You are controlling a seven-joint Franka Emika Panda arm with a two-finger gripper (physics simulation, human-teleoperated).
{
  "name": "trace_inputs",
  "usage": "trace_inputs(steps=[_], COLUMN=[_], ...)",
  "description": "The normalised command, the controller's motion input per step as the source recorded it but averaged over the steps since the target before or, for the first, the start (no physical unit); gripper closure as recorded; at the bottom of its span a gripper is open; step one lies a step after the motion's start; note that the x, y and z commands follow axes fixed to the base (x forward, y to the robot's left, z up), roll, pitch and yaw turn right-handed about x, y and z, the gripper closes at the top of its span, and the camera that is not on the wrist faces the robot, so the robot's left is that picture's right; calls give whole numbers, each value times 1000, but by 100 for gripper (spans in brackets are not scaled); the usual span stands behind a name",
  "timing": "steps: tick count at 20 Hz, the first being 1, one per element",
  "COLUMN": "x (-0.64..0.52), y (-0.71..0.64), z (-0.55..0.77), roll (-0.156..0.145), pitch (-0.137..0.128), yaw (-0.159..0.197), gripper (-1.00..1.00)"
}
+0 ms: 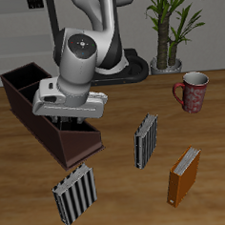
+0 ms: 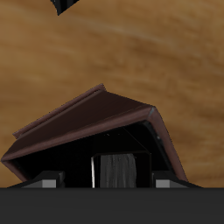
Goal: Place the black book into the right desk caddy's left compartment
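Wooden desk [image 1: 121,190]: claw [image 1: 71,119], open around the black book [image 2: 116,171], hovers over the right desk caddy [image 1: 32,102]; next, rise away and leave the book.

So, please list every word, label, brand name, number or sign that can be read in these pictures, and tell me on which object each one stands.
None: no readable text appears in either view.
The two grey-striped books show only stripes.
The orange-brown book, the right desk caddy, the patterned mug and the robot arm carry no lettering.
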Motion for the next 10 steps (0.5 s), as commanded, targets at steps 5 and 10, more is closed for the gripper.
trace_inputs(steps=[5,10], x=[-216,-382], y=[109,251], z=[346,564], roll=[0,36], pitch=[-24,-50], yaw=[-17,-25], gripper=[-100,-100])
